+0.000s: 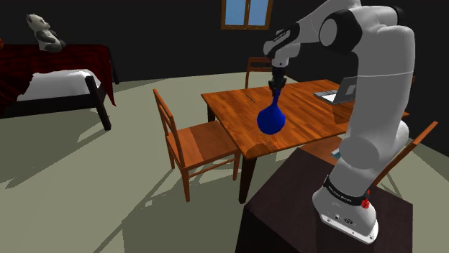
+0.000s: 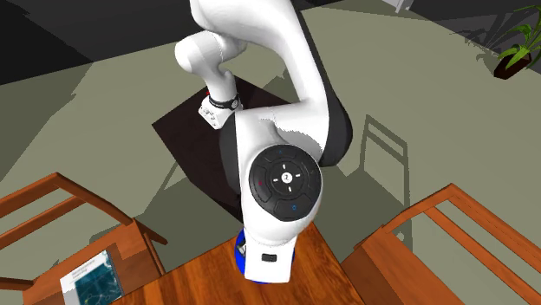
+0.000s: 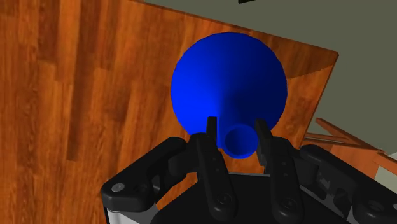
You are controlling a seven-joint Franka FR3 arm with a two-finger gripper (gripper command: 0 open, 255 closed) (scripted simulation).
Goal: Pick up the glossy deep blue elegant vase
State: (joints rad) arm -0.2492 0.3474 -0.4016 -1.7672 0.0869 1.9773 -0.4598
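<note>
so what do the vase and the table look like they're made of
vase: deep blue, smooth, no surface texture, soft shading; maybe glazed ceramic or glass, can't tell which. table: wood, reddish-brown planks with visible grain streaks.

White arm of smooth, rounded links with dark grey joints. Black band with white lettering near the base, small red button beside it. Round black cap marked with a white ring. Mostly black gripper, round screws set in its fingers.
</note>
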